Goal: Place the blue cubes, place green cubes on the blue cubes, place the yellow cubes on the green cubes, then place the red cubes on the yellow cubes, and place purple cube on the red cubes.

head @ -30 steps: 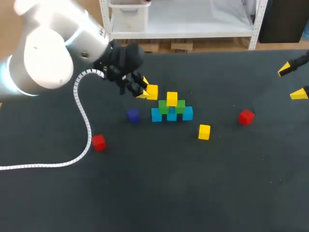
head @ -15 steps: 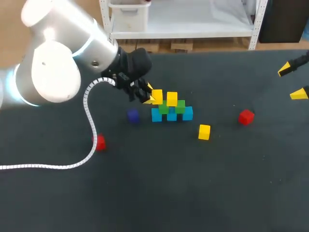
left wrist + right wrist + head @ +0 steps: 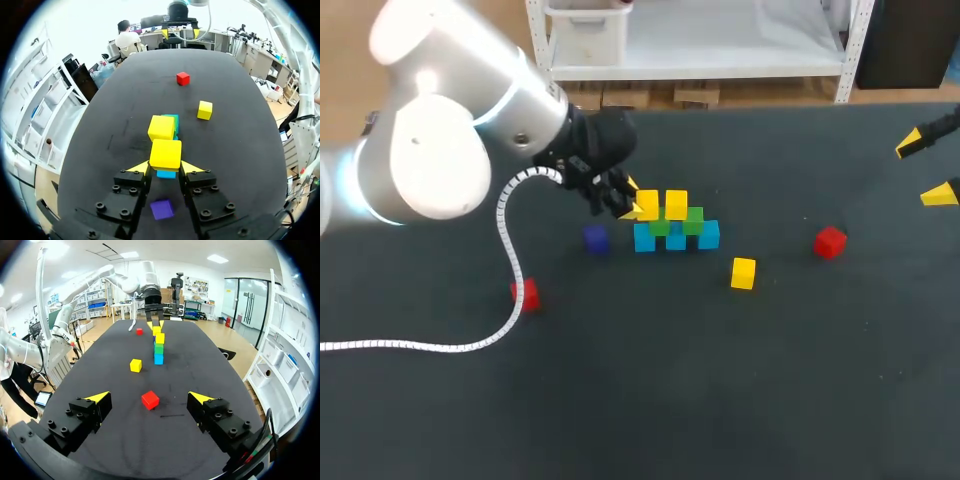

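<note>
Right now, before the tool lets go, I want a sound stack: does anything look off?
Nothing lies toppled. One oddity: the placed yellow cube straddles both green cubes, so the held yellow cube in the left tool seems to overhang the stack's outer edge.

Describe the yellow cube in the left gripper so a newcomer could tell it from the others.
Find the stack of blue and green cubes in the middle of the table. At its left end the left gripper is shut on the yellow cube. Unlike it, the stacked yellow cube beside it and the loose yellow cube on the table are untouched.
</note>
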Controlling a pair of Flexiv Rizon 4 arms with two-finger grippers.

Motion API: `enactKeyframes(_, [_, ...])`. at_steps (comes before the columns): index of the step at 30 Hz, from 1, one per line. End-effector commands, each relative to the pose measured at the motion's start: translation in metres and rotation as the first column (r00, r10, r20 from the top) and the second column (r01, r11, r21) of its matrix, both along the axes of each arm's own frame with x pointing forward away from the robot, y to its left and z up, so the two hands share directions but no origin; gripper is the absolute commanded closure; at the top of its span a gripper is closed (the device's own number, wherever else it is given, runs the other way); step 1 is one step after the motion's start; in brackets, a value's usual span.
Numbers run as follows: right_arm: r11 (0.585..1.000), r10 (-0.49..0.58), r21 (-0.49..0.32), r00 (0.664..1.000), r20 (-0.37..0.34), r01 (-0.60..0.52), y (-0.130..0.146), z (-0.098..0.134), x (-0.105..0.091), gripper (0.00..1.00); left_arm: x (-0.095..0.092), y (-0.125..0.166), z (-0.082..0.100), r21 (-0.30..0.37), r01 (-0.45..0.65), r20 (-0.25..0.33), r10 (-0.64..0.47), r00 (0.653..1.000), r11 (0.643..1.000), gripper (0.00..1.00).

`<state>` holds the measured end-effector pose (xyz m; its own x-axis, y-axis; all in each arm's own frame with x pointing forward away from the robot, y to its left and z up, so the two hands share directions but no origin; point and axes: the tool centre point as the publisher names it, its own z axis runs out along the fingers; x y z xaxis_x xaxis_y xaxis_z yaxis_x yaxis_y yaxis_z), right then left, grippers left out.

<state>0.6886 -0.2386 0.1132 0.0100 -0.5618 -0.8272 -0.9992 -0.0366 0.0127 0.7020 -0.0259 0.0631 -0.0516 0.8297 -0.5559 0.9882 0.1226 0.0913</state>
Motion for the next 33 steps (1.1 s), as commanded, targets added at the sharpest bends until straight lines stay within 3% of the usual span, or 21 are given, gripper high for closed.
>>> enactKeyframes(1, [1.0,0.0,0.0,1.0,0.001,0.0,0.0003,-0.0002,0.0003,0.0,0.0051,-0.0039,-0.0029,0.006,0.004,-0.005,-0.004,1.0,1.0,1.0])
enactKeyframes(33, [1.0,0.0,0.0,1.0,0.001,0.0,0.0003,-0.0002,0.0003,0.0,0.0103,-0.0088,-0.0098,-0.004,0.035,-0.022,-0.035,0.999,0.999,1.0])
